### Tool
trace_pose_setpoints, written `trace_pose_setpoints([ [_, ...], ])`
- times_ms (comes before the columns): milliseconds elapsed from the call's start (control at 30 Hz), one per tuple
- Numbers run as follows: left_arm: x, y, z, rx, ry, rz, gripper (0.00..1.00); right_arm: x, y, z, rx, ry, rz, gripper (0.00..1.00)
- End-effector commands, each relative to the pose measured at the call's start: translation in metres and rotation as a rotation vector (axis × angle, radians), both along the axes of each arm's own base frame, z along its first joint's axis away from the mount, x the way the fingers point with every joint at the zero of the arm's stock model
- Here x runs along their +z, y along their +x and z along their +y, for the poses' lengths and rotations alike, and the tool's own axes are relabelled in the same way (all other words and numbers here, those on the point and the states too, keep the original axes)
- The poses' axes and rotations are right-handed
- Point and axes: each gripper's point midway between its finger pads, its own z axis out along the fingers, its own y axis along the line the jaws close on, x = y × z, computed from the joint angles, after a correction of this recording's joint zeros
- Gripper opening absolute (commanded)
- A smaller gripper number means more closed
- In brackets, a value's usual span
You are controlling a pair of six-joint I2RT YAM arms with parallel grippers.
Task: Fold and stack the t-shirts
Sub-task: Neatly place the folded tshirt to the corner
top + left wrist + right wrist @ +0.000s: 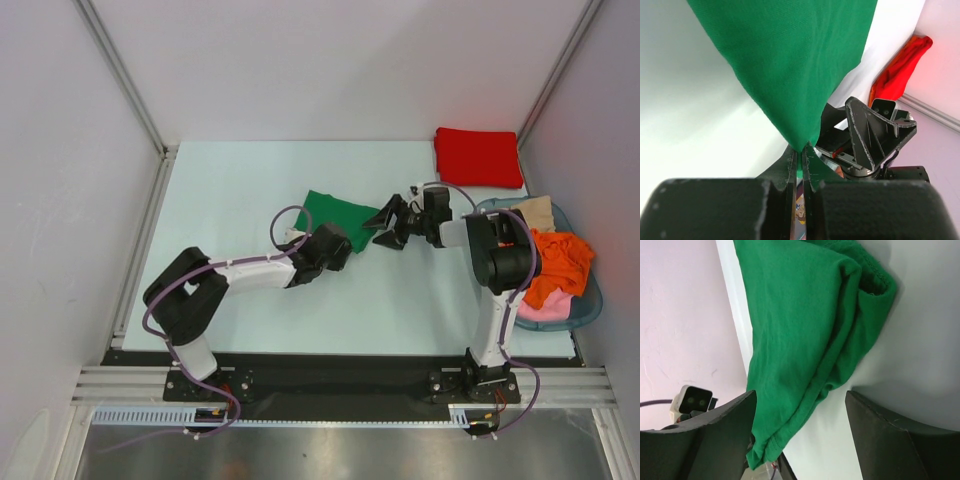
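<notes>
A bright green t-shirt (338, 211) lies bunched at the middle of the table, and its near corner is lifted. My left gripper (346, 243) is shut on that corner. In the left wrist view the green cloth (790, 60) hangs pinched between the closed fingers of the left gripper (801, 150). My right gripper (384, 230) stands open just right of the shirt. In the right wrist view the green hem (805, 315) falls between the spread fingers of the right gripper (800, 395), near the left finger (715, 435), and is not gripped. A folded red t-shirt (478, 156) lies at the far right corner.
A blue basket (590, 300) at the right edge holds orange (560, 262), pink (548, 308) and beige (535, 212) garments. White walls close in the table at the left, back and right. The two grippers are close together near the table's middle.
</notes>
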Motion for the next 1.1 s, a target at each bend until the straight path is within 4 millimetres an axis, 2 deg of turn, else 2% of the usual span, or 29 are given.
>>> trace_pose_setpoints([
  [0, 0.031, 0.004, -0.003, -0.010, -0.058, -0.059, 0.00, -0.006, 0.006, 0.006, -0.049, -0.031, 0.017, 0.79],
  [167, 0.029, 0.003, -0.008, -0.027, -0.076, -0.052, 0.00, -0.006, 0.010, 0.014, -0.087, -0.006, 0.028, 0.77],
  [300, 0.032, 0.003, -0.003, -0.016, -0.083, -0.059, 0.00, -0.014, 0.013, 0.006, -0.179, -0.028, 0.070, 0.76],
  [600, 0.036, 0.002, 0.002, -0.015, -0.087, -0.063, 0.00, -0.018, 0.023, -0.009, -0.331, -0.011, 0.097, 0.73],
  [700, 0.041, 0.003, 0.000, -0.018, -0.110, -0.076, 0.00, -0.020, 0.030, -0.013, -0.353, -0.007, 0.089, 0.68],
  [733, 0.041, 0.003, 0.001, -0.017, -0.112, -0.078, 0.00, -0.023, 0.033, -0.015, -0.354, -0.010, 0.086, 0.61],
  [833, 0.040, 0.002, 0.000, -0.019, -0.115, -0.074, 0.00, -0.021, 0.044, -0.016, -0.347, -0.005, 0.057, 0.52],
  [1067, 0.036, 0.001, -0.003, -0.033, -0.117, -0.065, 0.01, -0.027, 0.052, -0.013, -0.312, -0.021, 0.019, 0.51],
])
